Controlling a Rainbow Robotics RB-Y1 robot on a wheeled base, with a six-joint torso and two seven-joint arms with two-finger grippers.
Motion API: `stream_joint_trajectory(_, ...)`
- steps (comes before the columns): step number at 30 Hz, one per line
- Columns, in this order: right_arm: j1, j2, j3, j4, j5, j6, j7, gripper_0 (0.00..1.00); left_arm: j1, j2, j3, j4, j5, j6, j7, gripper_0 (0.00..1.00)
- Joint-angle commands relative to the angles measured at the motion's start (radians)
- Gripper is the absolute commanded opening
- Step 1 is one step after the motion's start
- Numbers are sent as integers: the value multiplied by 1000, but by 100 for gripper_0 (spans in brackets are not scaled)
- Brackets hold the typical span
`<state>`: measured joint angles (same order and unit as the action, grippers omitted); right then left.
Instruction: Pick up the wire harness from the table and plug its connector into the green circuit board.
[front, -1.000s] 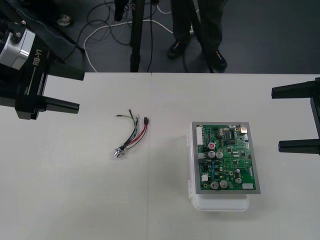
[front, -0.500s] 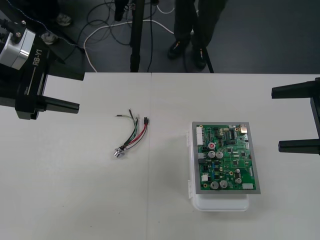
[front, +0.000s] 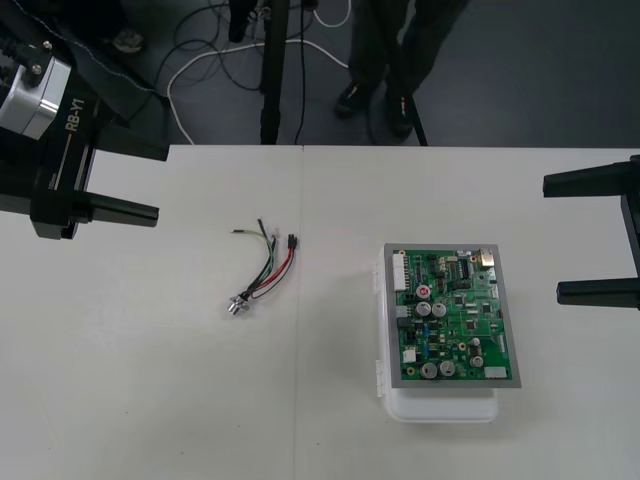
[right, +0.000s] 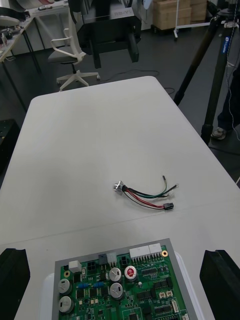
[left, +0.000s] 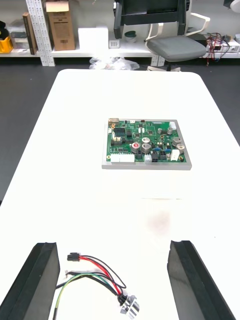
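On the table (front: 150, 400), a little left of its middle and toward the far edge, we see the harness (front: 262, 268) lying free. Its plug (front: 291, 241) is well apart from the board (front: 455, 318), which sits nearer the right edge. At the left edge the left gripper (front: 130, 178) hovers with jaws spread wide. At the right edge the right gripper (front: 592, 237) has its jaws spread too.
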<state>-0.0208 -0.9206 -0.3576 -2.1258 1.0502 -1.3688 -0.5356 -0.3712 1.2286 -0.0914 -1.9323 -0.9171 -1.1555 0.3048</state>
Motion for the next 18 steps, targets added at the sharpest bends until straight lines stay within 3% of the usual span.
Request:
stream_joint_trajectory(1,-24,-35,-29,-3,-13,5,-57,100,17,42,32,-20,-5,-18,54,64)
stream_joint_trajectory(18,-24,-35,-29,-3,-13,5,-57,100,17,42,32,-20,-5,-18,54,64)
